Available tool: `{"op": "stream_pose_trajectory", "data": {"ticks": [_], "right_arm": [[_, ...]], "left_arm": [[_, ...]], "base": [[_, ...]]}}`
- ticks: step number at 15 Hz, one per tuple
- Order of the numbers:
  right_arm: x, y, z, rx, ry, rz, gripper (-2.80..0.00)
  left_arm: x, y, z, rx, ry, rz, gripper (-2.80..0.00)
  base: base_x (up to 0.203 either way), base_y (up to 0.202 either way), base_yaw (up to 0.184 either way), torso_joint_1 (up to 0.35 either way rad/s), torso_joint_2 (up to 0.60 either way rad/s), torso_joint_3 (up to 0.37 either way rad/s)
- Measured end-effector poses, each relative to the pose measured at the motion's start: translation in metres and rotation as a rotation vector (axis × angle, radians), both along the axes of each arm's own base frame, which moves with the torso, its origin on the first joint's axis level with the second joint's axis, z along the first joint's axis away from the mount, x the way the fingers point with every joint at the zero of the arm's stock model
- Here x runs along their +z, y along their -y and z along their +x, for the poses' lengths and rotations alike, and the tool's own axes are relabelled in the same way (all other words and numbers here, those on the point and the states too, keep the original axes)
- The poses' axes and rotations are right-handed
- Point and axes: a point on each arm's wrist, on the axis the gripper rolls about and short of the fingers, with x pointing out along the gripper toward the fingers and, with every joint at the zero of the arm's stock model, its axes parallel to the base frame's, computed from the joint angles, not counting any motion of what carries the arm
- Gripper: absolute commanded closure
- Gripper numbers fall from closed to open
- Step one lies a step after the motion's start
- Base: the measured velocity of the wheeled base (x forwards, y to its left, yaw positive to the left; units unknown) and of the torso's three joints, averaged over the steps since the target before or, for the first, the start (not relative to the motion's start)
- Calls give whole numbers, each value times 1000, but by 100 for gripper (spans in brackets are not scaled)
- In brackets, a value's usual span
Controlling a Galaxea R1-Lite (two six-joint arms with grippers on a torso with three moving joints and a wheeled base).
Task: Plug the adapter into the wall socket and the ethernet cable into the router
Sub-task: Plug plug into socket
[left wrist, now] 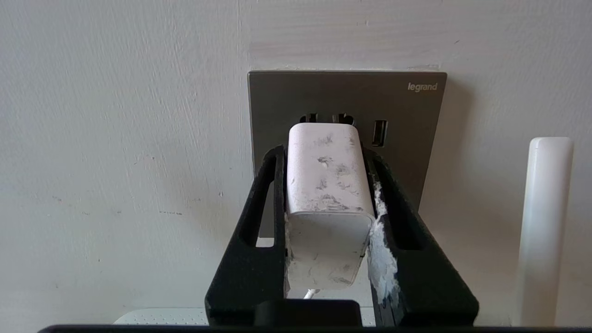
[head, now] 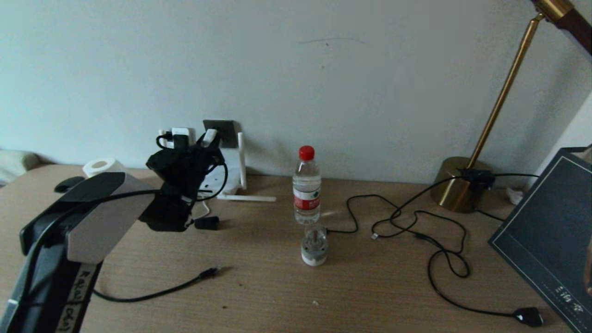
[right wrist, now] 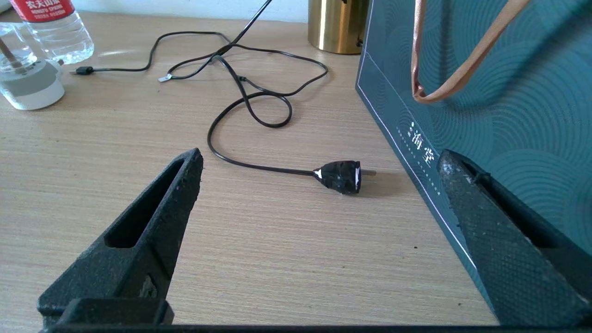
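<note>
wall socket (left wrist: 347, 99): "legrand" | dark bag (right wrist: 485, 115): Chinese characters, perhaps "尚堂"

A home or hotel room: wooden desk (head: 277, 286), brass lamp (head: 458, 185), water bottle (head: 306, 187)

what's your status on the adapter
Left gripper shut on adapter, at wall socket. Right gripper open, idle over table. Nothing blocking.

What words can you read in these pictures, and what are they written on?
"legrand": on the wall socket, top corner.
"海堂": pale characters on the dark teal bag; smaller marks beside them are too small to read.
Red label on the water bottle: white Chinese characters, cut off and too blurred to read.
Handwriting on the left arm's tape: unreadable.
</note>
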Motion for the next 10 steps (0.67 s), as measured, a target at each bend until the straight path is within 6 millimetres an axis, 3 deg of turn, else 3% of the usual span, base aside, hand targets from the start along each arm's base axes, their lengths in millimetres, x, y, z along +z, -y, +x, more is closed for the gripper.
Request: {"op": "stream_pose_trajectory", "data": {"ticks": [10], "right_arm": [[0,0,0,0,0,0,-280]], "left_arm": [[6,1,-1,-2,0,-3,0]], "base": [[0,0,0,0,0,0]]}}
